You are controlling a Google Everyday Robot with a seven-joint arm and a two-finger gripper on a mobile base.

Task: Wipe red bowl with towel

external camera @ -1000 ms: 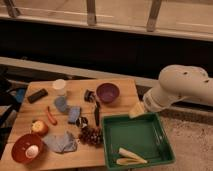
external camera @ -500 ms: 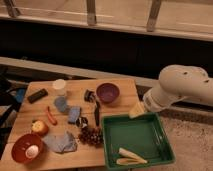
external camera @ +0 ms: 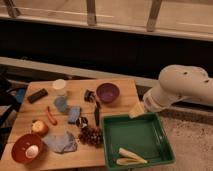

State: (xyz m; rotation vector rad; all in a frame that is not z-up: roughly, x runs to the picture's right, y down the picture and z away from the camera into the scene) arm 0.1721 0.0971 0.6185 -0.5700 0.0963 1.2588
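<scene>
- While my arm (external camera: 182, 90) is reaching in from the 3 o'clock side of the wooden table (external camera: 127, 99), my gripper (external camera: 137, 111) is hanging at the far edge of the green tray (external camera: 140, 135), at about 12 o'clock on its rim.
- Only the gripper's pale tip is showing, but it is standing partly open, well above the tray; I cannot tell whether it is holding anything.
- The red bowl (external camera: 17, 142) is sitting at the table's 7 o'clock corner, well apart from my gripper, and a small white rounded thing (external camera: 32, 151) is lying inside it.
- The towel (external camera: 61, 142), blue-grey and crumpled, is lying flat on the wood just beside the bowl, at its 3 o'clock; I cannot tell whether the two are touching.
- A bunch of dark grapes (external camera: 91, 135) is lying at the towel's 3 o'clock, between the towel and the tray.
- An apple (external camera: 39, 127) is resting near the red bowl, at its 1 o'clock.
- A purple bowl (external camera: 108, 92) is standing at my gripper's 10 o'clock, near the table's far edge.
- Two pale long pieces (external camera: 131, 156) are lying in the tray toward its 6 o'clock side.
</scene>
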